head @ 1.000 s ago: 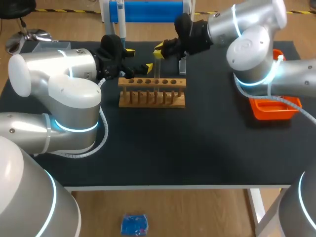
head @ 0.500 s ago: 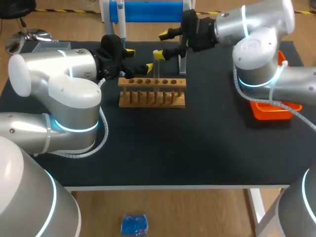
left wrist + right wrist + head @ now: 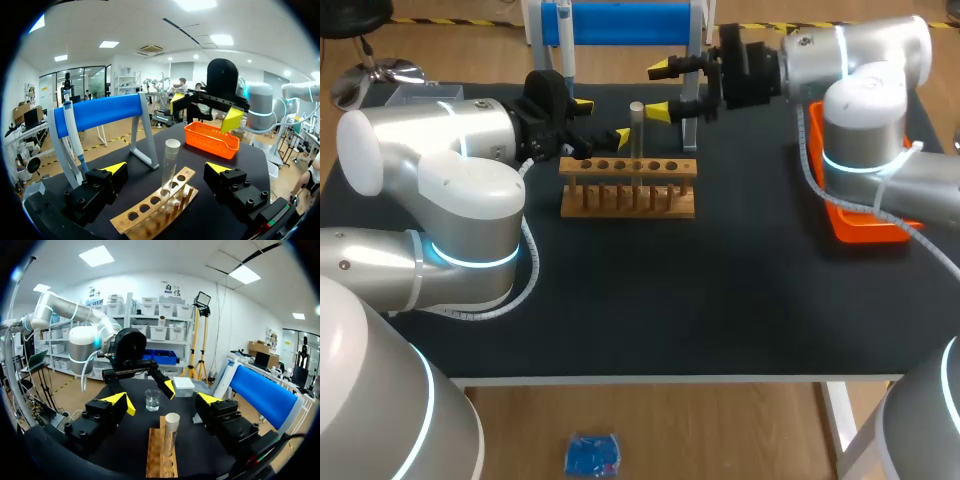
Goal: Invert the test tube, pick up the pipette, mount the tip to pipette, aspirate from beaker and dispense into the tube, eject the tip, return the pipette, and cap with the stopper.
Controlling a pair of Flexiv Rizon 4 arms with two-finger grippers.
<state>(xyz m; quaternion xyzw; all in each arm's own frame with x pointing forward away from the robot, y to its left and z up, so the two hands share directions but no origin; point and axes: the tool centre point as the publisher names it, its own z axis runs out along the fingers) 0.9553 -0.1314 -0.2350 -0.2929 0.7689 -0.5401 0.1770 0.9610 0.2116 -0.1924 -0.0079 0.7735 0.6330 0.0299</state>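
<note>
On the dark worktop [image 3: 720, 300], nearest our side, stands the wooden rack [image 3: 628, 190], and the test tube [image 3: 636, 135] is upright in one of its holes, rising clear above the top bar. Just behind the rack's left end is our left gripper [image 3: 602, 120], its two yellow-tipped fingers spread wide with nothing between them. From its wrist camera the tube shows ahead, in line with the gap but apart from both fingers. Off to the right, near the worktop's edge and partly under our right arm, lies the orange tray [image 3: 865, 225]. Farther back, beyond the rack, our right gripper [image 3: 658, 90] hangs above the worktop, pointing toward our left arm. It too is wide open and empty, with the tube just beside its nearer tip and touching neither. Its wrist camera shows a small glass beaker [image 3: 152, 400] on the worktop past the rack's far end, near our left gripper. At the back edge the pipette [image 3: 566, 55] hangs on the blue-barred stand [image 3: 630, 22].
</note>
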